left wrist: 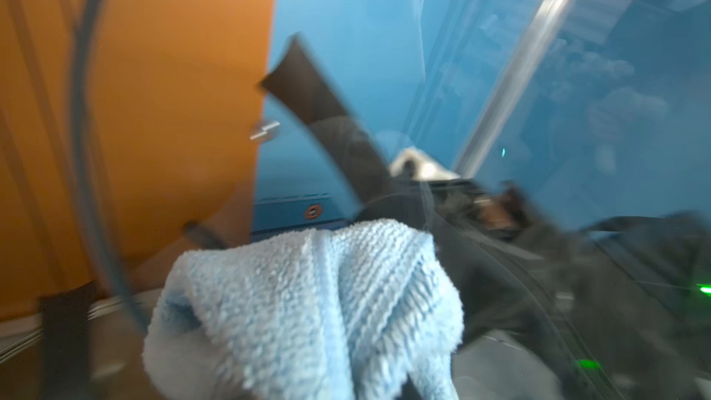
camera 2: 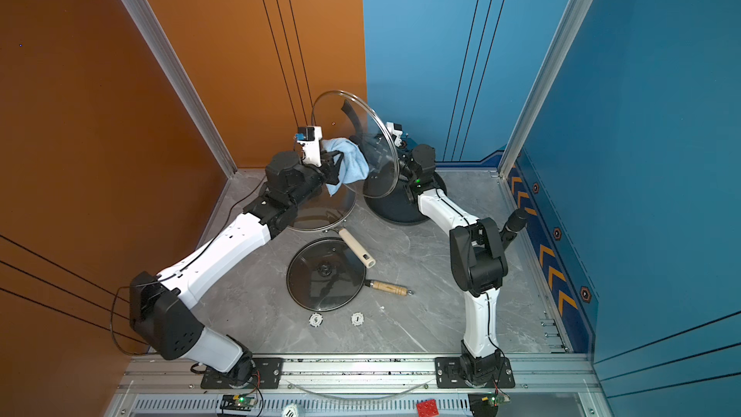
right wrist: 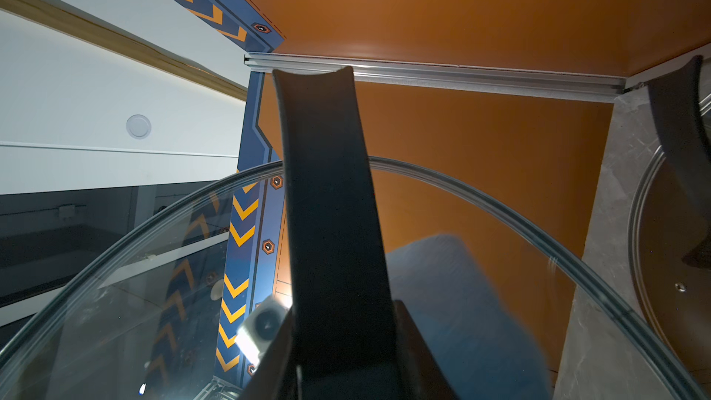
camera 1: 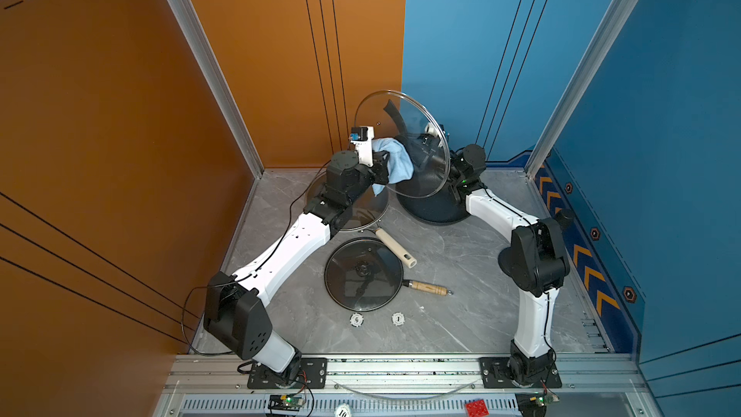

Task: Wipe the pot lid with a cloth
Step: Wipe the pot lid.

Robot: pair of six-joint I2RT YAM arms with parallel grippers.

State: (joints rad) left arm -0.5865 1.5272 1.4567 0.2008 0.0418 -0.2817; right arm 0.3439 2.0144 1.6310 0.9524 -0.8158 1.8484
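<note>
wiping step: right gripper (right wrist: 344,352) clamps the glass pot lid (camera 1: 421,114) by its handle (right wrist: 331,225), lid on edge; left gripper (camera 1: 384,172) pinches the cloth (camera 1: 397,162) against the lid's underside. next likely needs a firm sweep across.

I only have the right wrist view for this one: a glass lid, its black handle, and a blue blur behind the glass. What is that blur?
Observer: It's the light-blue cloth. It is bunched in the shut jaws of the left gripper, on the far side of the glass lid from your camera.
Operator: Is there anything else down there that I can't see?
Observer: Yes. A lidded pan with a wooden handle lies flat near the middle, and neither arm is touching it.
</note>
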